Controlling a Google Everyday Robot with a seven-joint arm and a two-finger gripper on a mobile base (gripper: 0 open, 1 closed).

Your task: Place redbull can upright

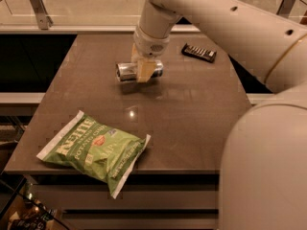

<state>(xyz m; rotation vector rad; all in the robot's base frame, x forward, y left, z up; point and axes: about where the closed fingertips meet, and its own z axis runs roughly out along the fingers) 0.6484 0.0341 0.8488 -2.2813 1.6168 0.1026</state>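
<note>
Starting at the lower left of the frame, you have a green chip bag (96, 150) lying flat near the front edge of the dark brown table (192, 114), with one corner hanging just past that edge. Move up and right to the upper middle and you find the redbull can (125, 72) on its side, its long axis running left to right and its shiny silver end facing left. The gripper (144, 73) comes down on it at a tilt from the upper right and is closed around the can's middle. Its near finger (143, 70) lies flat across the can's front, so you see only the two ends. The can is just off the tabletop. Further right, near the table's far edge, a flat dark packet (198, 53) lies well apart from the can. The white arm (216, 13) sweeps in from the upper right, and the robot's body (268, 166) fills the lower right.
</note>
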